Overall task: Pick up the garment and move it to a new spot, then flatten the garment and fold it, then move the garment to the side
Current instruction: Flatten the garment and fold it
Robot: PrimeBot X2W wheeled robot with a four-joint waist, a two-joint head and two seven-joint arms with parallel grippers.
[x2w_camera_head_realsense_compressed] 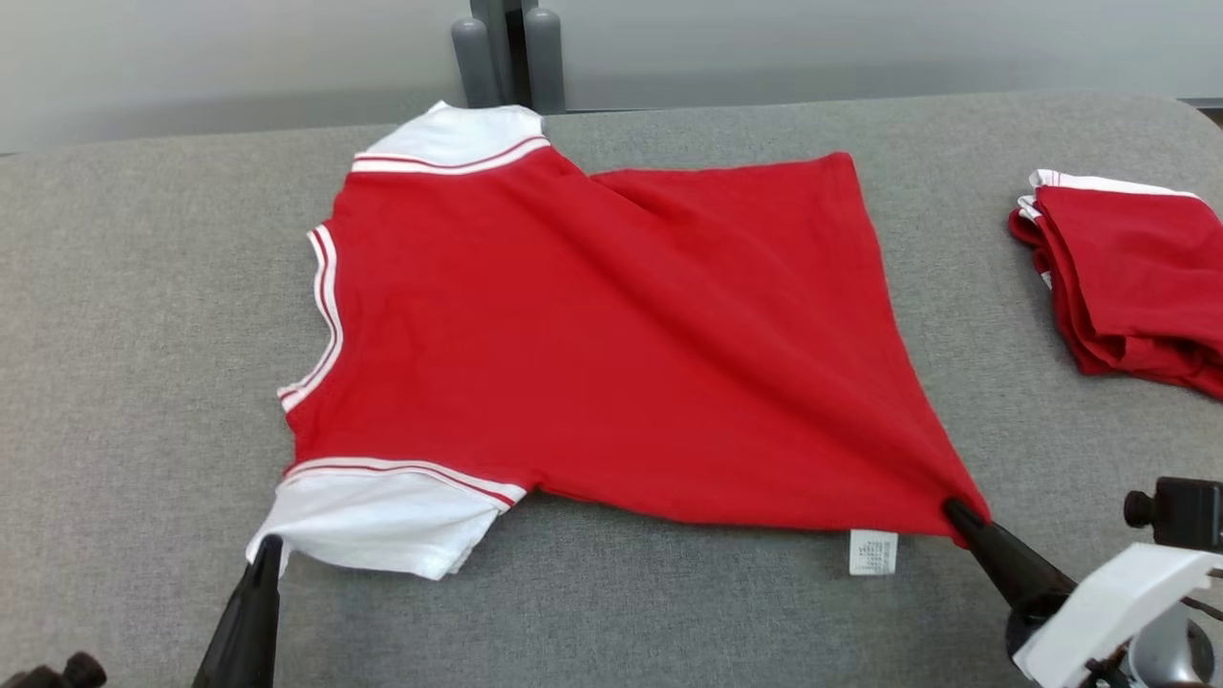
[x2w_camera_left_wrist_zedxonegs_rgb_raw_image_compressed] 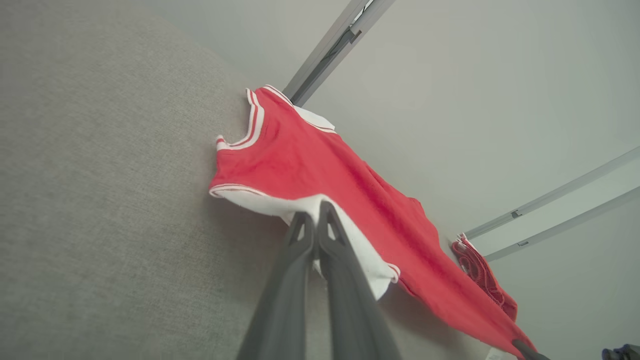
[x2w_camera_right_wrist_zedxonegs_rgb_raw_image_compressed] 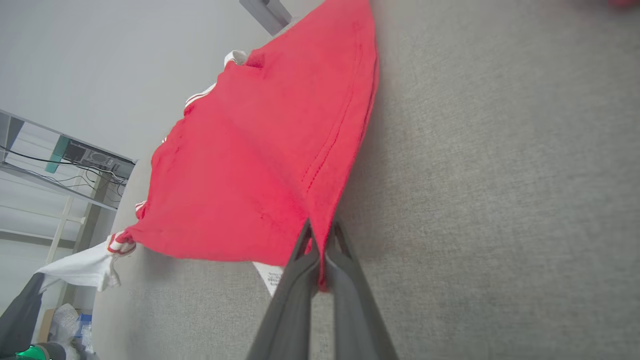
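A red garment (x2w_camera_head_realsense_compressed: 592, 334) with white sleeves and striped trim lies spread on the grey table (x2w_camera_head_realsense_compressed: 143, 315), its collar toward the left. My left gripper (x2w_camera_head_realsense_compressed: 270, 547) is shut on the near white sleeve (x2w_camera_head_realsense_compressed: 382, 521); in the left wrist view the left gripper (x2w_camera_left_wrist_zedxonegs_rgb_raw_image_compressed: 315, 212) pinches that sleeve's edge. My right gripper (x2w_camera_head_realsense_compressed: 955, 511) is shut on the near hem corner, drawn out to a point. In the right wrist view the right gripper (x2w_camera_right_wrist_zedxonegs_rgb_raw_image_compressed: 320, 235) clamps the red cloth (x2w_camera_right_wrist_zedxonegs_rgb_raw_image_compressed: 260, 165), and a white label (x2w_camera_right_wrist_zedxonegs_rgb_raw_image_compressed: 272, 276) hangs beside it.
A stack of folded red garments (x2w_camera_head_realsense_compressed: 1132, 277) lies at the table's right edge. Two grey posts (x2w_camera_head_realsense_compressed: 506, 57) stand behind the table's far edge against a pale wall. Bare grey table surface lies left of the shirt and along the near edge.
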